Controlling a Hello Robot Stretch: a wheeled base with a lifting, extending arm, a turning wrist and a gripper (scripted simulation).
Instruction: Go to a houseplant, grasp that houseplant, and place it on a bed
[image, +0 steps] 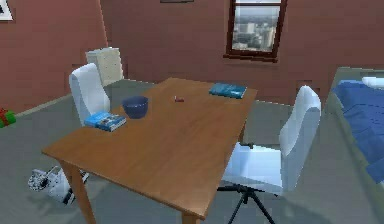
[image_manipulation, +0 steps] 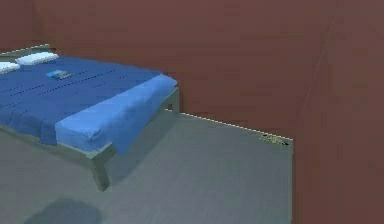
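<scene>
A bed (image_manipulation: 90, 105) with a blue cover and a lighter blue fold at its foot stands on a pale frame at the arm side view's left. Two white pillows (image_manipulation: 35, 59) lie at its head, and a small blue object (image_manipulation: 57, 74) rests on the cover. The same bed (image: 362, 110) appears at the forward view's right edge.
A wooden table (image: 180, 135) stands ahead, carrying a dark blue bowl (image: 135, 105), two blue books (image: 227, 91) (image: 106, 121) and a small red item (image: 179, 98). White chairs (image: 280, 150) (image: 90, 92) flank it. A window (image: 255, 28) is in the reddish back wall. Grey floor lies beside the bed.
</scene>
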